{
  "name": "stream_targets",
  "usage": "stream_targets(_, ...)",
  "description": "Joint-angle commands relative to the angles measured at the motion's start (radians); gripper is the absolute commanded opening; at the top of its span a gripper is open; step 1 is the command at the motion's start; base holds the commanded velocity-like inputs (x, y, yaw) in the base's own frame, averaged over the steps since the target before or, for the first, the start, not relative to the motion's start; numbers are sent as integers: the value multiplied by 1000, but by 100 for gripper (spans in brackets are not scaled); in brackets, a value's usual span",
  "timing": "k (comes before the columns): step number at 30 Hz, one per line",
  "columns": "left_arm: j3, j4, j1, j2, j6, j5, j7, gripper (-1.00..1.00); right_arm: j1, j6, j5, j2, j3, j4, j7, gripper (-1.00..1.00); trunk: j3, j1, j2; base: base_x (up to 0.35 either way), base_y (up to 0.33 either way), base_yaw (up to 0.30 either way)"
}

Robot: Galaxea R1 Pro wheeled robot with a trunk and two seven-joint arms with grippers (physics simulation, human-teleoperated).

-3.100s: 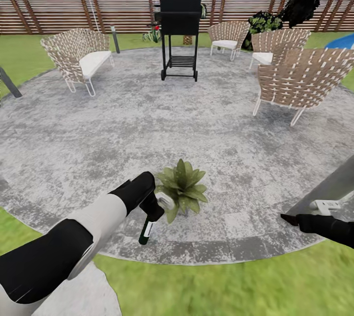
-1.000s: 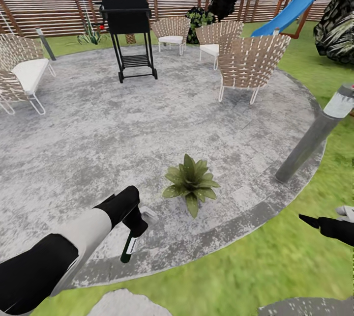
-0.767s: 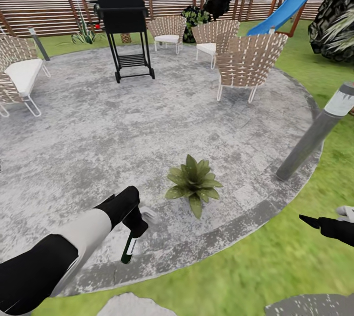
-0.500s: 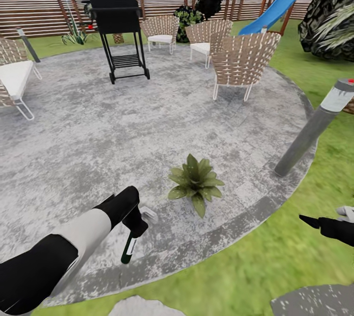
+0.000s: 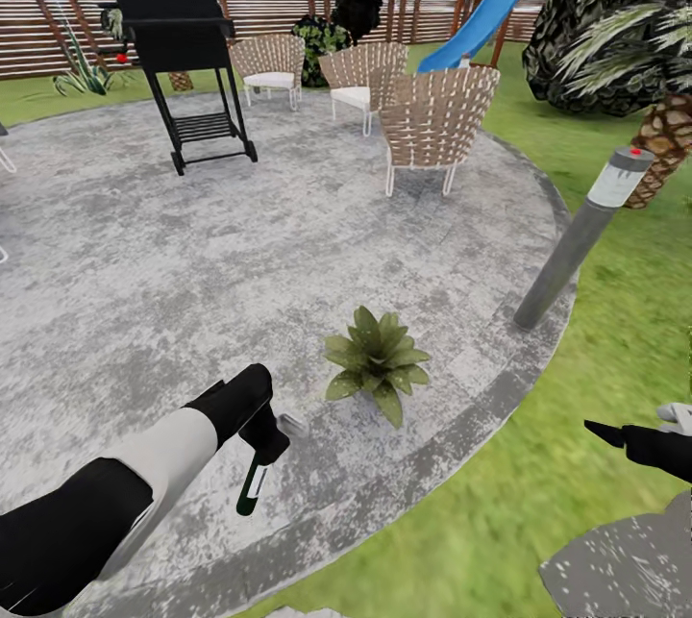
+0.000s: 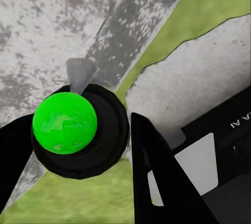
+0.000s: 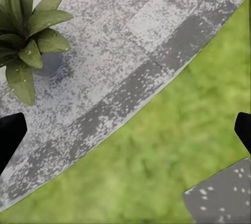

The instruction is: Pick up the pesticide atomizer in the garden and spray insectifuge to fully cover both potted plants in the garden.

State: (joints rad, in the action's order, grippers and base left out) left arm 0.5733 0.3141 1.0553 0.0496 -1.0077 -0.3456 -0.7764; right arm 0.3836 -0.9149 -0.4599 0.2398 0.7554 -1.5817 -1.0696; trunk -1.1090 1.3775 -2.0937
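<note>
Left jaws (image 5: 261,433) are clamped on the atomizer (image 5: 252,487), which hangs bottle-down over the patio (image 5: 144,272) near its outer rim, its whitish trigger head (image 5: 291,423) sticking out toward the plant. From the left wrist, the black fingers (image 6: 157,166) flank the bottle's round body, whose end shows bright green (image 6: 65,122), with patio edge and grass beneath. Just right of the atomizer, the plant (image 5: 377,360) sits in its small grey pot on the paving, apart from both arms. Further back stand a black grill (image 5: 178,32) and wicker chairs (image 5: 437,123); a grey post lamp (image 5: 577,238) leans at the patio's right edge. Right jaws (image 5: 615,433) hover over the lawn (image 5: 538,503), spread wide and empty: the right wrist view has one black fingertip (image 7: 9,132) at each side, with the plant (image 7: 26,31) beyond.
</note>
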Motion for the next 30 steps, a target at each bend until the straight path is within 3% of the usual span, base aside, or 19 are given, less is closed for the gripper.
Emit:
stream_targets(1,1,2,0,0,-2,-10,-10,-100,1,-5,-10,0,1,-1,-10,100,-1,0,0,176,299,-273)
stream_targets(13,0,2,0,0,-2,-10,-11,-100,1,-5,-10,1,2,-1,-10,100,-1,0,0,144,299,-273)
stream_targets(30,0,2,0,0,-2,-10,-10,-100,1,-5,-10,1,2,-1,-10,100,-1,0,0,7,299,-273)
